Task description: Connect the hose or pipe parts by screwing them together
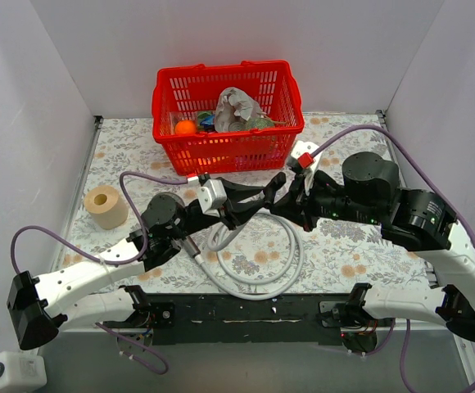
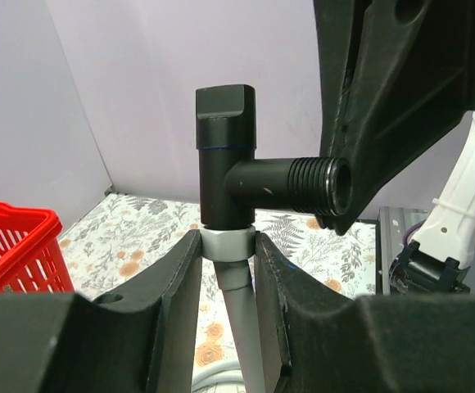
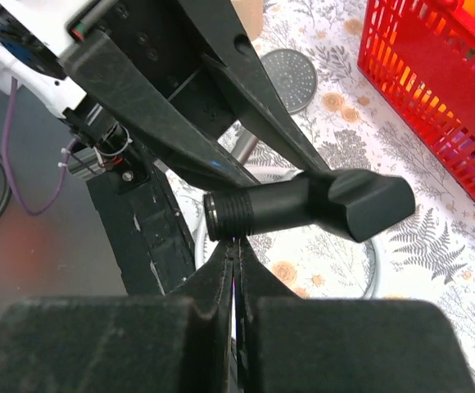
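My left gripper [image 2: 225, 246] is shut on the light-grey end nut [image 2: 225, 244] of the hose [image 2: 244, 327], which hangs down between its fingers. A black elbow fitting [image 2: 225, 155] stands upright on that nut, its threaded side port [image 2: 315, 184] pointing right. My right gripper [image 3: 236, 250] is shut with nothing in it, its tips right under the port's threaded end [image 3: 246, 214]. From above, both grippers [image 1: 258, 201] [image 1: 285, 195] meet mid-table over the coiled hose [image 1: 258, 282]. The shower head's round grey disc [image 3: 289, 78] lies face up on the table.
A red basket [image 1: 165, 97] with several items stands at the back centre. A paper roll [image 1: 105, 206] sits at the left. White walls close in the flowered table on three sides. Purple cables [image 1: 143, 176] loop over both arms.
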`<act>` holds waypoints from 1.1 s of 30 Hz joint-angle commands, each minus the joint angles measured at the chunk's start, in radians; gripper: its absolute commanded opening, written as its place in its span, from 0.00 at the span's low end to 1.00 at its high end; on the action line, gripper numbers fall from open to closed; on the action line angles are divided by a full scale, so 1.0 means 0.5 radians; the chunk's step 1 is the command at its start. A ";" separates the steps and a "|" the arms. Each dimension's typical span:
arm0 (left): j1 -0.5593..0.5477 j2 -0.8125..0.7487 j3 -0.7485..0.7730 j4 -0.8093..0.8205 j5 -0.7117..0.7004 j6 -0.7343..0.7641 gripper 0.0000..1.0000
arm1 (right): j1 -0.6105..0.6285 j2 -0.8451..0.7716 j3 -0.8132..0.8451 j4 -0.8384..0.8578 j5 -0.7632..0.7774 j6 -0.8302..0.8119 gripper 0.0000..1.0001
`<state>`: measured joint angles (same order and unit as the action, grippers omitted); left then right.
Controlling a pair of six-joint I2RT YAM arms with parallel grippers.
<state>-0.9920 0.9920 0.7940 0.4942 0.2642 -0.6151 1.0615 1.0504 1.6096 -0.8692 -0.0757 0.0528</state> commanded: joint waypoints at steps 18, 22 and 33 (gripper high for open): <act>-0.007 -0.042 0.099 0.030 0.346 -0.095 0.00 | 0.031 0.185 0.088 0.499 0.473 0.017 0.01; -0.007 -0.063 0.084 0.021 0.426 -0.107 0.00 | 0.031 0.267 0.192 0.444 0.547 0.002 0.01; 0.045 -0.027 -0.216 -0.019 0.226 0.171 0.00 | 0.031 0.314 0.456 0.456 1.108 -0.100 0.18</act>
<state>-0.9905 0.9855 0.7654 0.4484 0.4248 -0.6357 1.0794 1.2331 1.7966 -0.6914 0.3164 0.0380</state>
